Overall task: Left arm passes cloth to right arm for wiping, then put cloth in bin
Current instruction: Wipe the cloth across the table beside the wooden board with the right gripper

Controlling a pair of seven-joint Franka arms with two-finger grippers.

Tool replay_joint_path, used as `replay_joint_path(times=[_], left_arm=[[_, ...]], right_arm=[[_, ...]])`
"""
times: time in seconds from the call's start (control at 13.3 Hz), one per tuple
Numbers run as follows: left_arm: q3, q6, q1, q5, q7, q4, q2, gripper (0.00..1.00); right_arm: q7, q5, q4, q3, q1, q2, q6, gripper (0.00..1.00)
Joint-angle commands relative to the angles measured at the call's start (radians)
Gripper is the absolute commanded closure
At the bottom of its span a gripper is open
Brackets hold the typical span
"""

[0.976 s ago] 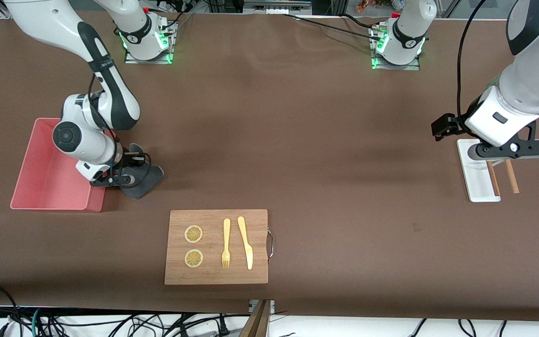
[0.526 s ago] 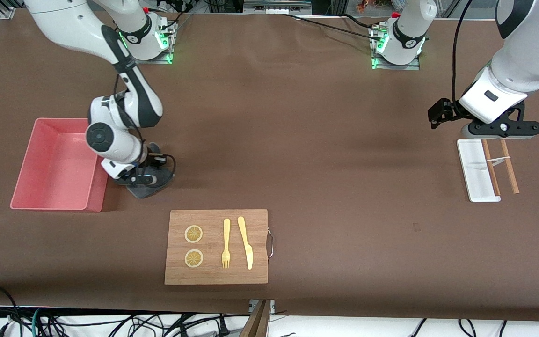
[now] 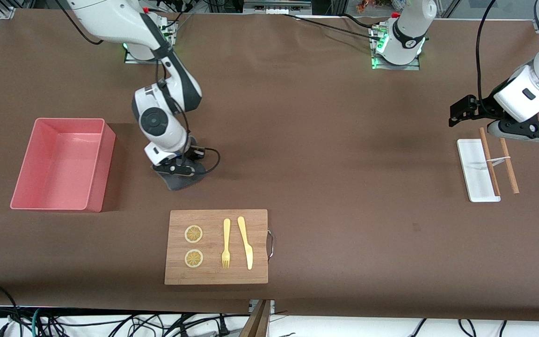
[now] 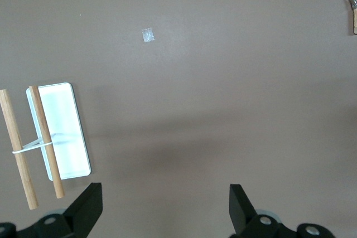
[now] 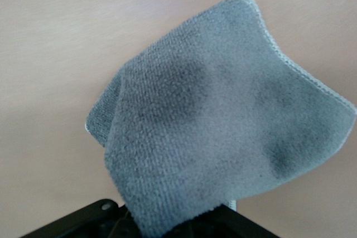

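Note:
The charcoal-grey cloth lies pressed on the brown table, between the pink bin and the middle of the table. It is farther from the front camera than the wooden board. My right gripper is low over the cloth and shut on it. In the right wrist view the cloth spreads out from the right gripper and hides the fingertips. My left gripper hangs open over the white tray's end. In the left wrist view the left gripper holds nothing, only bare table between its fingers.
A wooden board with two lemon slices, a fork and a knife sits near the table's front edge. A small white tray and a banded pair of wooden chopsticks lie at the left arm's end. The pink bin holds nothing.
My right gripper has dragged the cloth along the table away from the bin, toward the left arm's end. The left gripper has drifted off the tray toward its own end.

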Motion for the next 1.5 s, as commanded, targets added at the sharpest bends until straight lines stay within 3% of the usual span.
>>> replay_joint_path(times=[0.0, 0.3, 0.6, 0.75, 0.9, 1.05, 1.43], left_arm=[[-0.013, -0.016, 0.011, -0.01, 0.022, 0.016, -0.017, 0.0], [-0.011, -0.057, 0.011, -0.009, 0.022, 0.045, -0.001, 0.0], [-0.011, -0.066, 0.012, -0.009, 0.032, 0.043, -0.001, 0.0], [0.039, -0.068, -0.024, -0.007, 0.06, 0.037, -0.004, 0.0], [0.143, -0.065, -0.113, 0.026, 0.127, 0.036, 0.0, 0.0], [0.157, -0.059, -0.141, 0.088, 0.171, 0.045, 0.011, 0.0], [0.156, -0.057, -0.14, 0.077, 0.161, 0.075, 0.033, 0.0]], right_arm=[[0.145, 0.009, 0.079, -0.008, 0.072, 0.055, 0.005, 1.0], [0.321, 0.02, 0.132, 0.005, 0.157, 0.075, 0.005, 1.0], [0.35, 0.107, 0.217, 0.033, 0.166, 0.07, -0.039, 1.0], [0.349, 0.126, 0.299, 0.033, 0.155, 0.07, -0.151, 1.0], [0.333, 0.126, 0.351, 0.03, 0.122, 0.07, -0.254, 1.0], [0.259, 0.126, 0.347, 0.028, 0.082, 0.069, -0.294, 1.0], [0.077, 0.127, 0.233, 0.015, -0.004, 0.069, -0.248, 1.0]])
